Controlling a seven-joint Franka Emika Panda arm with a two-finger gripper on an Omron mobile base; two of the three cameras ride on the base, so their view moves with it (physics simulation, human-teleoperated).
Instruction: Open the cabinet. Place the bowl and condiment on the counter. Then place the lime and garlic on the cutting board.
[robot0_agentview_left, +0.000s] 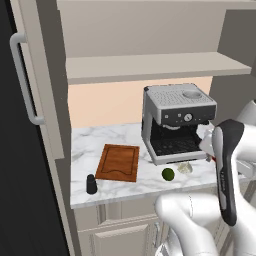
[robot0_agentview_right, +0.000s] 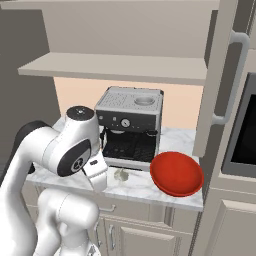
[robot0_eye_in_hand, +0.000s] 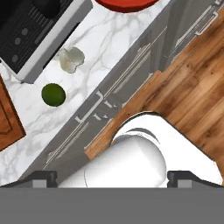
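Cabinet (robot0_agentview_left: 150, 30) doors swung open, inner shelf (robot0_agentview_left: 155, 67) bare. On counter (robot0_agentview_left: 90, 145), taking coffee machine (robot0_agentview_left: 175, 120) as landmark: red bowl (robot0_agentview_right: 176, 173) right of it at counter edge; garlic (robot0_agentview_left: 185, 168) just in front, lime (robot0_agentview_left: 168, 174) beside garlic; cutting board (robot0_agentview_left: 118, 162) to left; black condiment (robot0_agentview_left: 91, 184) beyond board, front-left. Gripper (robot0_eye_in_hand: 112, 177) fully open, empty, above counter's front edge

Ahead of me a silver and black coffee machine (robot0_agentview_left: 176, 121) stands at the far side, against the peach wall (robot0_agentview_left: 107, 105). Below me run beige lower cabinets with drawers (robot0_eye_in_hand: 127, 83), and beside them a wooden floor (robot0_eye_in_hand: 192, 87).
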